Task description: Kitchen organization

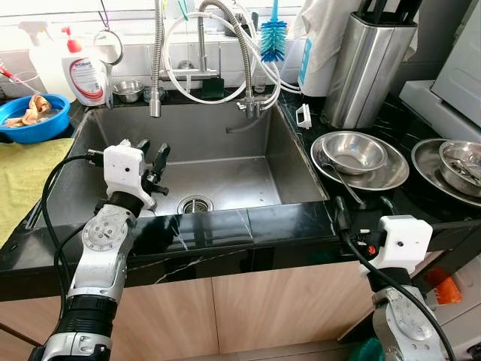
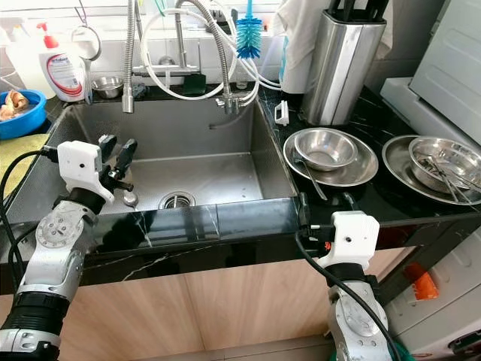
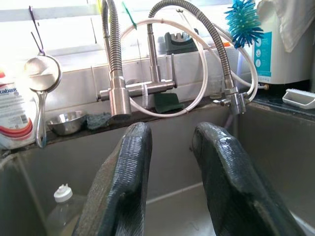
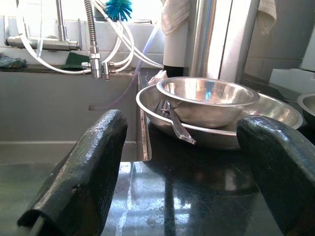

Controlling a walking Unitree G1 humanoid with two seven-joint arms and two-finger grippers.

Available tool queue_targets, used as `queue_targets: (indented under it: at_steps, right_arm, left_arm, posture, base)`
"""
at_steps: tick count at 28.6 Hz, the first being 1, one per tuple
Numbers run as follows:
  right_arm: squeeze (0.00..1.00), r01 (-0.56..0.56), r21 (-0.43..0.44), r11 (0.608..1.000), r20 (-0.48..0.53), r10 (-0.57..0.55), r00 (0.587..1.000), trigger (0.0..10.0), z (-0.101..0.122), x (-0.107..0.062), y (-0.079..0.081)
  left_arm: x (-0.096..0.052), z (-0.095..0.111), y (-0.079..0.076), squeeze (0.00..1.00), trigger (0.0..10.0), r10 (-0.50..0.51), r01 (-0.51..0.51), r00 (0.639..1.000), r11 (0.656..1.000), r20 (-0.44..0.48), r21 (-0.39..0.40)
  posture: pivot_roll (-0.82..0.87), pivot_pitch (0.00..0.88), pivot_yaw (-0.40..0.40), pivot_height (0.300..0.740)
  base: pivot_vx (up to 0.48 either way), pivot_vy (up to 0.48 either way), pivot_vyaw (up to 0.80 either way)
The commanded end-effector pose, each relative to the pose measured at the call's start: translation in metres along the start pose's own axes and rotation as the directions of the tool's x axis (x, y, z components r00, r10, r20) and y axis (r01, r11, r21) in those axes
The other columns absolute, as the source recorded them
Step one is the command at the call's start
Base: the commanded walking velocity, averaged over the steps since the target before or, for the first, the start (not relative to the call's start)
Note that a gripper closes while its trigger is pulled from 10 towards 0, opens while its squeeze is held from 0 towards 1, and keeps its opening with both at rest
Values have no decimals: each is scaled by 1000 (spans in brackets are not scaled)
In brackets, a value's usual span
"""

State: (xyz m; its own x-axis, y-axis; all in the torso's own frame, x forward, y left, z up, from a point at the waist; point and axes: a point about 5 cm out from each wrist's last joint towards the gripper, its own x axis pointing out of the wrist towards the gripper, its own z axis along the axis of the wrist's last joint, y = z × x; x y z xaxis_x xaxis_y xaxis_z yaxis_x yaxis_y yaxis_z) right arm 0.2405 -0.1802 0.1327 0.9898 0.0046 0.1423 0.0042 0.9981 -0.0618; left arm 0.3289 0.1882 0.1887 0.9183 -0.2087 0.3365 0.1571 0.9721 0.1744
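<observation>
We see our left gripper [image 1: 151, 156] held over the left part of the sink [image 1: 225, 162], its fingers a little apart with nothing between them. Our left wrist view shows a small plastic bottle [image 3: 61, 209] low against the sink wall, which the eye views do not make clear. Our right gripper [image 4: 192, 162] sits low at the black counter edge right of the sink, fingers wide apart and empty. Its wrist view looks across bare shiny counter to a steel bowl [image 4: 206, 101] sitting in a wide steel plate [image 4: 275, 115], with a utensil handle sticking out. The sink floor around the drain [image 1: 195, 204] is open.
</observation>
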Motion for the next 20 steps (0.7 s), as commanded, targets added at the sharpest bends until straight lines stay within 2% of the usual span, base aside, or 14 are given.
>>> queue_targets:
  at_steps: [1, 7, 10, 20]
  right_arm:
    - [0, 1, 5, 1000, 6, -1, 1000, 10000, -1, 3, -2]
    - [0, -3, -1, 1000, 6, 3, 1000, 10000, -3, 10, -3]
    - [0, -11, -6, 1000, 8, 11, 1000, 10000, -2, 20, -2]
    - [0, -10, -16, 1000, -6, 10, 1000, 10000, -5, 25, -2]
  left_arm:
    - [0, 5, 1, 0, 10000, -2, 2, 1000, 1000, 7, -4]
    - [0, 7, -2, 0, 10000, -4, 4, 1000, 1000, 0, -8]
    - [0, 8, -3, 0, 10000, -7, 7, 1000, 1000, 1, -7]
    - [-3, 7, -2, 0, 10000, -3, 3, 1000, 1000, -16, 3]
  posture:
    - [-53, 0, -1, 740]
    - [-50, 0, -2, 740]
    - [-43, 0, -4, 740]
    - [-37, 0, -7, 740]
  base:
    - [0, 0, 0]
    - [0, 0, 0]
    - [0, 0, 0]
    - [0, 0, 0]
